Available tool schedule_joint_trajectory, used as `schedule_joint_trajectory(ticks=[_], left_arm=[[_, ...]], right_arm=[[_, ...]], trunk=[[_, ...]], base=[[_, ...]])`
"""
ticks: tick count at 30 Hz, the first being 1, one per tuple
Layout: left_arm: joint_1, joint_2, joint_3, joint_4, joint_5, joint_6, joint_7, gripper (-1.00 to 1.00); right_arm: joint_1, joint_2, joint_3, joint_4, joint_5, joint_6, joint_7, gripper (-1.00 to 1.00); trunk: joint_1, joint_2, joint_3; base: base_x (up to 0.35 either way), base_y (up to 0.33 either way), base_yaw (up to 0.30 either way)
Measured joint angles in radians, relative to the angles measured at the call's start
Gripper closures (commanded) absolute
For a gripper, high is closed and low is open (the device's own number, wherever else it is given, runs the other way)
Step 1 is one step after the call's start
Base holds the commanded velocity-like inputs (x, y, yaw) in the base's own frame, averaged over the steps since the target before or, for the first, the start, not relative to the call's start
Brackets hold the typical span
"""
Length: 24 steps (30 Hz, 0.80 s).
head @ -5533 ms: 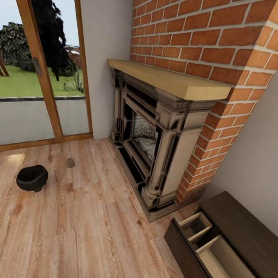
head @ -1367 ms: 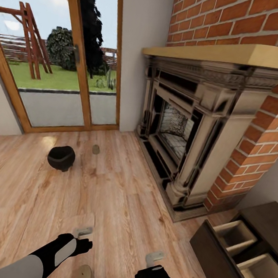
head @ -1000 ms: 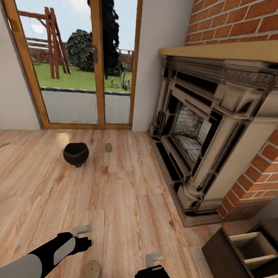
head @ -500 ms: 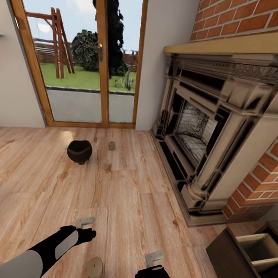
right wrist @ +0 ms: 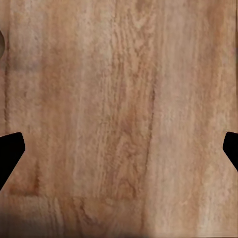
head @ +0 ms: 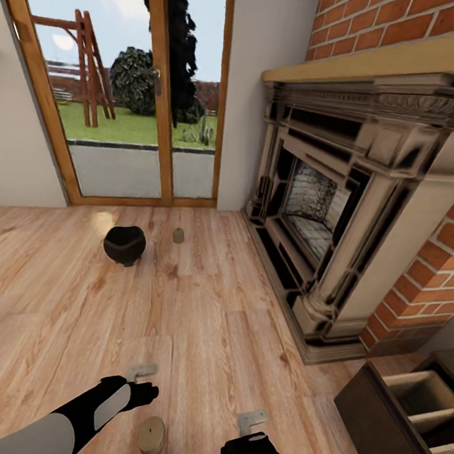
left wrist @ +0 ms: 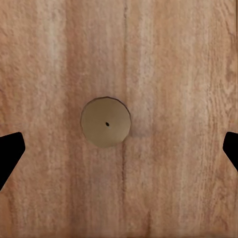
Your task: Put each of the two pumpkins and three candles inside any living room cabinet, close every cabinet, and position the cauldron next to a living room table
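A small matte black cauldron (head: 124, 244), round-bellied with a narrower rim, stands upright on the wooden floor (head: 49, 290) near the glass patio doors (head: 124, 79), well apart from the brick fireplace (head: 337, 198). Just beside it stands one short tan candle (head: 178, 235). A second candle (head: 151, 436), a squat beige cylinder with a dark wick dot on its flat top, stands on the floor between the robot's two arms; from the left wrist it appears directly below the left claw (left wrist: 119, 148), whose dark fingertips (left wrist: 10, 151) sit wide apart with nothing held. The right claw (right wrist: 119, 148) is likewise spread open over bare boards. At the right edge, the dark-brown cabinet (head: 379, 430) shows its drawers pulled out, pale beige inside. No writing or labels are legible anywhere.
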<state>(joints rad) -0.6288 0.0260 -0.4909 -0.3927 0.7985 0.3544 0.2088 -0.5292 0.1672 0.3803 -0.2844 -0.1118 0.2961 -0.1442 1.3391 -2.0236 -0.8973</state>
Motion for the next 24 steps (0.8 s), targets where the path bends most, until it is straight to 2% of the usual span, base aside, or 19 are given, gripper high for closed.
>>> schedule_joint_trajectory(ticks=[4, 7, 8, 9, 10, 12, 14, 15, 17, 19, 20, 21, 23, 24], left_arm=[[0.0, 0.0, 0.0, 0.001, 0.0, 0.0, 0.0, -1.0], [0.001, 0.001, 0.001, 0.001, 0.0, 0.0, 0.0, -1.0], [0.0, 0.001, 0.002, 0.001, 0.0, 0.0, 0.0, -1.0], [0.001, 0.001, 0.003, 0.002, 0.001, 0.0, 0.0, -1.0], [0.001, 0.001, 0.003, 0.002, 0.001, 0.0, 0.0, -1.0], [0.001, 0.002, 0.003, 0.002, 0.0, 0.0, 0.0, -1.0], [0.0, 0.001, 0.003, 0.002, 0.001, 0.0, 0.0, -1.0], [0.0, 0.001, 0.003, 0.002, 0.001, 0.0, 0.0, -1.0], [0.0, 0.002, 0.003, 0.002, 0.001, 0.0, 0.0, -1.0], [0.0, 0.001, 0.003, 0.002, 0.001, 0.0, 0.0, -1.0], [0.0, 0.001, 0.003, 0.002, 0.001, 0.0, 0.0, -1.0], [0.0, 0.001, 0.003, 0.002, 0.002, 0.001, 0.0, -1.0], [0.0, 0.001, 0.003, 0.002, 0.003, 0.001, 0.0, -1.0], [0.0, 0.0, 0.003, 0.003, 0.004, 0.001, 0.0, -1.0]], right_arm=[[0.0, -0.001, -0.002, -0.013, -0.002, -0.003, 0.013, -1.0], [-0.002, -0.015, -0.018, -0.109, -0.006, -0.005, 0.128, -1.0], [-0.003, -0.043, -0.056, -0.226, -0.009, 0.001, 0.264, -1.0], [-0.003, -0.055, -0.09, -0.301, -0.011, 0.006, 0.325, -1.0], [-0.003, -0.062, -0.13, -0.355, -0.012, 0.015, 0.367, -1.0], [-0.008, -0.066, -0.248, -0.466, -0.009, 0.081, 0.424, -1.0], [-0.023, -0.066, -0.302, -0.537, -0.012, 0.129, 0.444, -1.0], [-0.028, -0.069, -0.319, -0.57, -0.027, 0.146, 0.469, -1.0], [-0.032, -0.073, -0.326, -0.589, -0.05, 0.153, 0.492, -1.0], [-0.041, -0.076, -0.331, -0.639, -0.112, 0.16, 0.514, -1.0], [-0.044, -0.077, -0.333, -0.675, -0.167, 0.162, 0.519, -1.0], [-0.044, -0.077, -0.333, -0.684, -0.187, 0.162, 0.52, -1.0], [-0.046, -0.074, -0.332, -0.698, -0.292, 0.154, 0.518, -1.0], [-0.046, -0.074, -0.328, -0.686, -0.312, 0.15, 0.516, -1.0]], trunk=[[0.015, -0.028, -0.011], [0.027, -0.049, -0.02], [0.031, -0.056, -0.023], [0.034, -0.063, -0.026], [0.038, -0.07, -0.029], [0.046, -0.084, -0.035], [0.054, -0.098, -0.041], [0.057, -0.105, -0.045], [0.065, -0.119, -0.051], [0.073, -0.133, -0.057], [0.077, -0.14, -0.06], [0.081, -0.147, -0.063], [0.088, -0.161, -0.07], [0.092, -0.168, -0.073]], base=[[0.0, 0.0, -0.146], [0.0, 0.0, -0.036], [0.0, 0.0, -0.011], [0.0, 0.0, -0.007], [0.0, 0.0, -0.003], [0.0, 0.0, -0.001], [0.0, 0.0, 0.0], [0.0, 0.0, 0.0], [0.0, 0.0, 0.0], [0.0, 0.0, 0.0], [0.0, 0.0, 0.0], [0.0, 0.0, 0.0], [0.0, 0.0, 0.0], [0.0, 0.0, 0.0]])
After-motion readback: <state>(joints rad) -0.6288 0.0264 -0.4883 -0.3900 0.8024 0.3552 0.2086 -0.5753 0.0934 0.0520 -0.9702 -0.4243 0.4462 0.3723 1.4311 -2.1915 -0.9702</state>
